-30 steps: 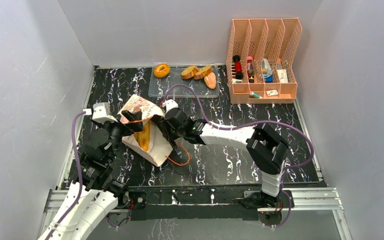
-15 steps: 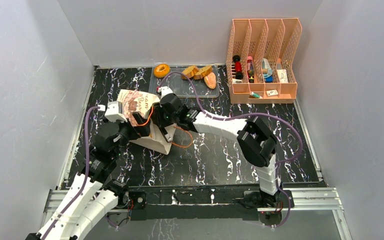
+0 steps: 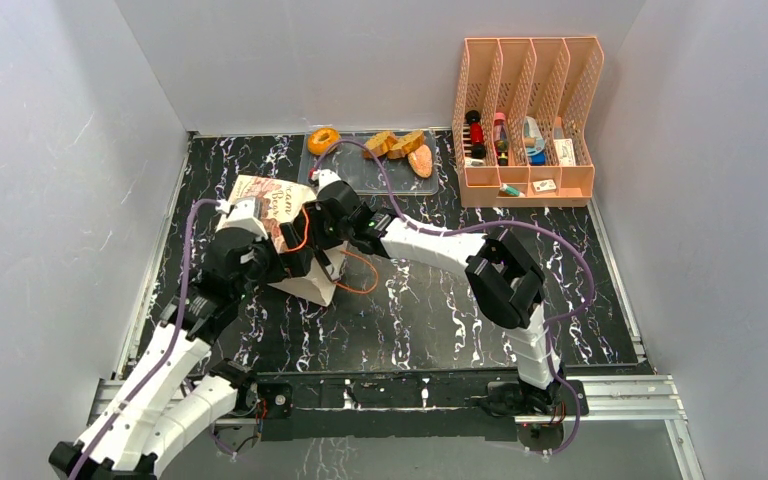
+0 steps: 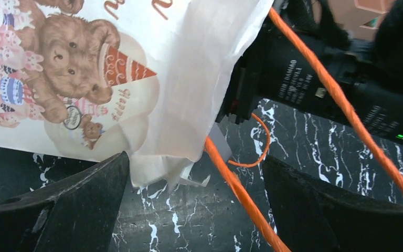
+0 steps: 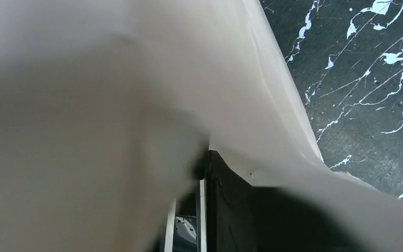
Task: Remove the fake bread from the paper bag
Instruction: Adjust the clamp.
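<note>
Emptying looks partly done: some bread (image 3: pixel 397 146) (doughnut, slices) lies on the tray (image 3: pixel 365 178) at back. Bag (image 3: pixel 265 205) sits tilted btwn both arms; can't see if any bread's left inside. Left gripper (image 4: pixel 195 168) has jaws wide apart at bag's corner. Right gripper (image 3: pixel 312 228) is buried in paper, its jaws nearly shut on it.

Brown script runs across the bag (image 4: pixel 152 79) above its printed bear, but too little of it shows to read. White print on the right arm's black motor housing (image 4: pixel 294 79), seen sideways, reads "DAMIAO". The finer lines beside it are illegible.
</note>
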You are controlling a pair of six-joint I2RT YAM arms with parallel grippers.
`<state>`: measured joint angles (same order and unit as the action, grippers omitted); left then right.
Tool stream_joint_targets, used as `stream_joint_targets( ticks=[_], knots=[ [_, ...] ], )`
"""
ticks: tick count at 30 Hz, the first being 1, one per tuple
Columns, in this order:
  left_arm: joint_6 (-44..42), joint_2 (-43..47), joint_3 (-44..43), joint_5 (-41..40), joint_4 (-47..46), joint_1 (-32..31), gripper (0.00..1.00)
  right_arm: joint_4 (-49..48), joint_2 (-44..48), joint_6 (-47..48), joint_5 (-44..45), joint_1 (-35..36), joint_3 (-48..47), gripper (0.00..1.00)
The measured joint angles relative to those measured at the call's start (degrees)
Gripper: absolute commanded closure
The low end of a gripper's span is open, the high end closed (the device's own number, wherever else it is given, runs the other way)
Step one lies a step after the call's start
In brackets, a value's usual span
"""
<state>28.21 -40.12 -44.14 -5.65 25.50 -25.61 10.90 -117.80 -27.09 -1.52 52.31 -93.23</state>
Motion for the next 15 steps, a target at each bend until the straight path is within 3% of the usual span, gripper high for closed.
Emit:
stream_joint_targets(
  ticks=[8, 15],
  knots=[
    [-0.2, -10.1, -3.4, -2.3, 5.0, 0.0, 0.02, 1.4, 0.0, 0.1, -0.2, -0.6, -0.7, 0.96],
    [-1.7, -13.9, -7.3, -6.2, 11.0, 0.0, 0.02, 1.7, 0.0, 0.7, -1.0, -0.9, -2.9, 0.96]
  ],
)
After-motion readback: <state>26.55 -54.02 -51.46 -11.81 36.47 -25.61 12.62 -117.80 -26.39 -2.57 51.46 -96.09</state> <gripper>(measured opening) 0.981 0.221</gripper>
